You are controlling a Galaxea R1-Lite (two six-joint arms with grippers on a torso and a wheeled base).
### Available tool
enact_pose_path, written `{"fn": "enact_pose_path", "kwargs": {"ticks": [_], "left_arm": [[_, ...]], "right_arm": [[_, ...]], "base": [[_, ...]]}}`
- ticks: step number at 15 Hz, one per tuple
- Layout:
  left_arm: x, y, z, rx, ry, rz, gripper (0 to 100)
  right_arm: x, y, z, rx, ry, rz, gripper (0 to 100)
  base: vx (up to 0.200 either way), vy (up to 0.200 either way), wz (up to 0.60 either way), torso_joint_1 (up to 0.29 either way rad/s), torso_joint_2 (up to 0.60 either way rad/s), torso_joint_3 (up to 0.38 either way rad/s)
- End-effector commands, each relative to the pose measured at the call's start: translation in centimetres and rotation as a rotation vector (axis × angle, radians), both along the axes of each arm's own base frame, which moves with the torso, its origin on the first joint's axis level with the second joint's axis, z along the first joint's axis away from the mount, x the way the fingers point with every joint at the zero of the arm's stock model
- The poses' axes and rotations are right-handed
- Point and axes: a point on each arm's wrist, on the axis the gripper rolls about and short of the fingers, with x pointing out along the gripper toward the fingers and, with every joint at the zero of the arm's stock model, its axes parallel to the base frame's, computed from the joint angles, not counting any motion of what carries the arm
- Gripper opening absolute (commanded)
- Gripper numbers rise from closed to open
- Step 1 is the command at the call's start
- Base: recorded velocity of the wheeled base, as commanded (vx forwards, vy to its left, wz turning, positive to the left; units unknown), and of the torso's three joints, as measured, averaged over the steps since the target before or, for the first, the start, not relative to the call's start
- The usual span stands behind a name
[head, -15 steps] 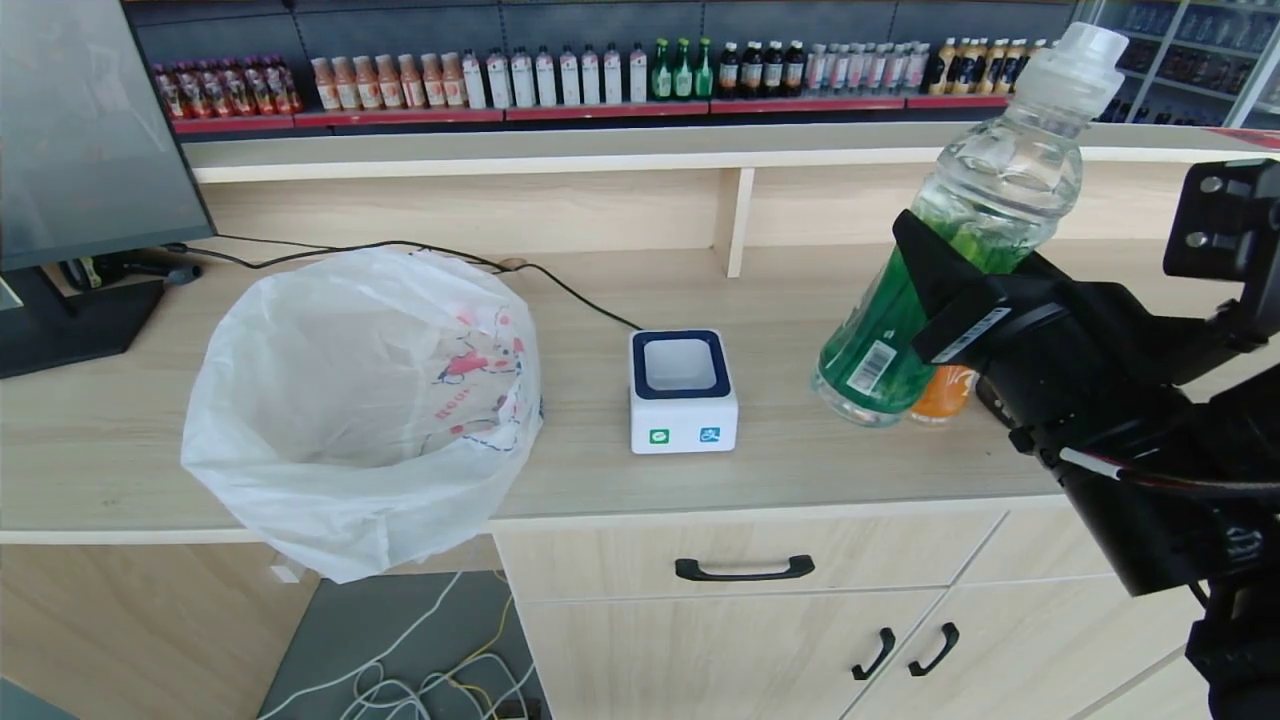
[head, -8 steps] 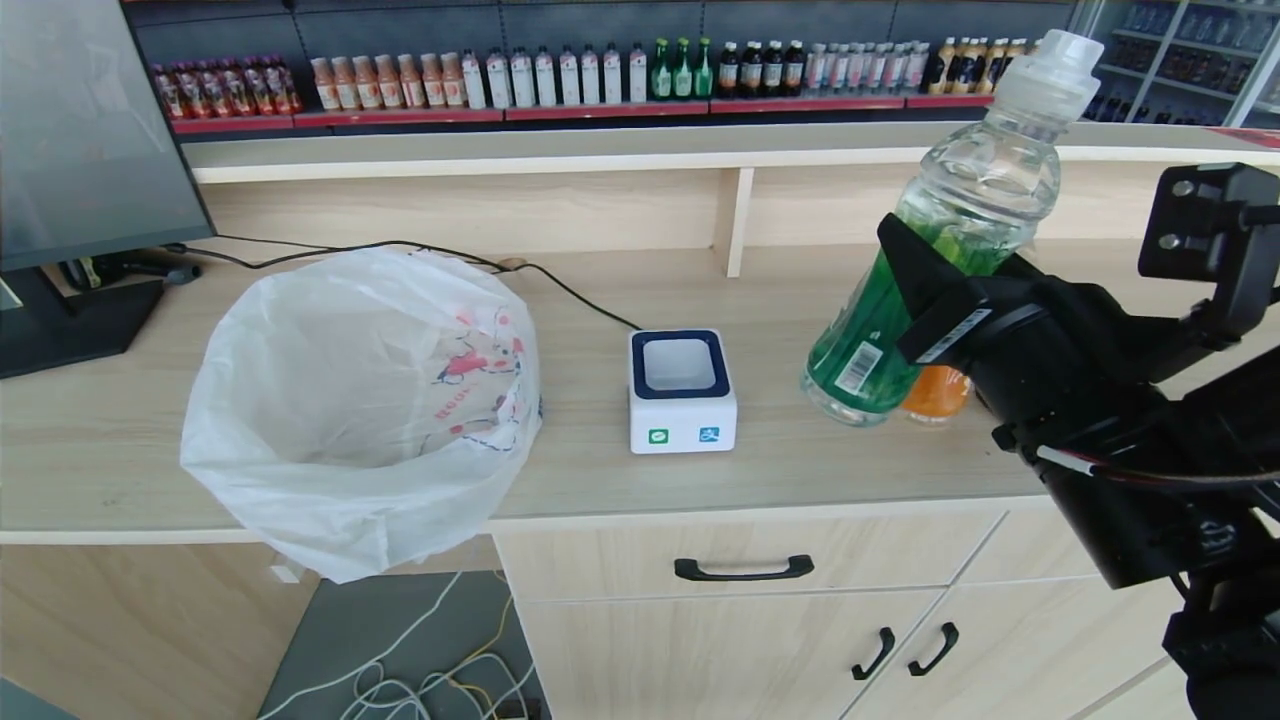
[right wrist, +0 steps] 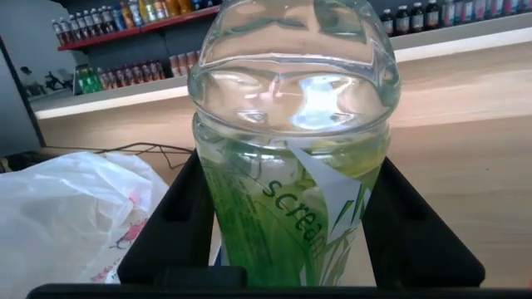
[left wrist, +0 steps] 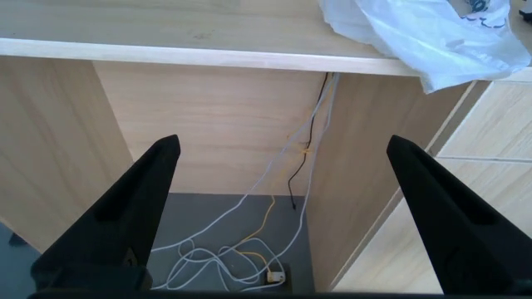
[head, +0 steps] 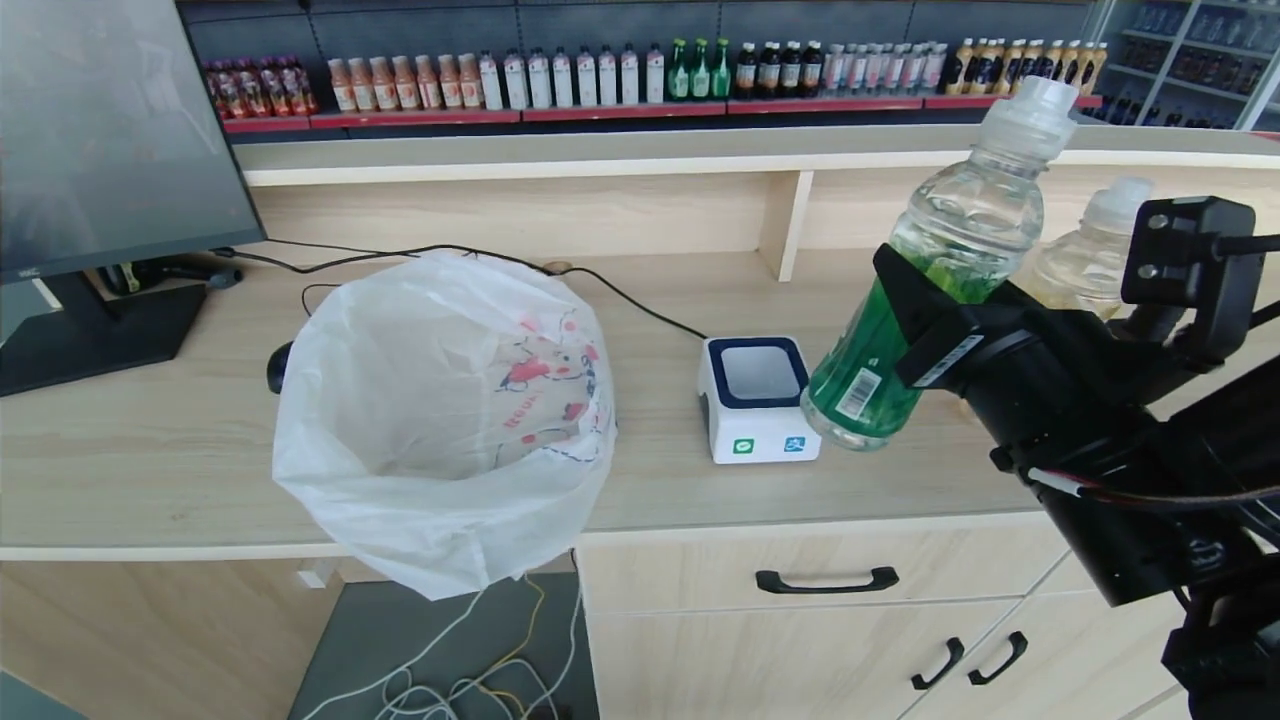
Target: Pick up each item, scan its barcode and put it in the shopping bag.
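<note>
Right hand (head: 930, 290): clamped on the clear plastic bottle with a green label and white cap (head: 965, 215), one finger on each side of the label band. The right wrist view confirmed this, with the bottle (right wrist: 291, 166) seated squarely between the black fingers (right wrist: 179, 224).

The bottle was held off the light wooden desk (head: 150, 450), tilted, with the cap up and towards the robot's right. Its base sat just beside the right-hand edge of the white box scanner with a dark blue window frame (head: 755, 400). I could not tell whether they touched. The barcode strip (head: 858, 393) on the lower label faced the head camera.

Left hand (left wrist: 283, 208): fingers spread wide apart and holding nothing, below the level of the desk top, facing the recess where cables lay on the floor.

The white translucent plastic shopping bag (head: 440, 400) stood open-mouthed on the desk to the left of the scanner, and its lower part overhung the front edge.

A second clear bottle with a white cap (head: 1090, 255) stood behind the right arm, partly hidden.

A dark monitor on a black stand (head: 100, 150) occupied the desk's left end.
</note>
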Motion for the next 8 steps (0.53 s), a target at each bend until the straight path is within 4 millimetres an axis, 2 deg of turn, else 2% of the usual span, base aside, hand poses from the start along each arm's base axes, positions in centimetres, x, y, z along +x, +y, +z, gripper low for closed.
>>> {"fn": "enact_pose_path", "kwargs": {"ticks": [1,2,8], "left_arm": [[0.0,0.0,0.0,0.0,0.0,0.0,100],[0.0,0.0,0.0,0.0,-0.002,0.0,100],[0.0,0.0,0.0,0.001,-0.002,0.0,100]], "right_arm": [[-0.2,-0.2,0.1,0.001,-0.001,-0.019,0],[-0.1,-0.2,0.3,-0.002,-0.007,-0.037,0],[-0.1,-0.2,1.6,-0.015,-0.057,-0.059,0]], "base": [[0.0,0.2,0.0,0.002,0.0,-0.002],[0.0,0.2,0.0,0.007,0.0,-0.007],[0.0,0.0,0.0,0.0,0.0,0.0]]}}
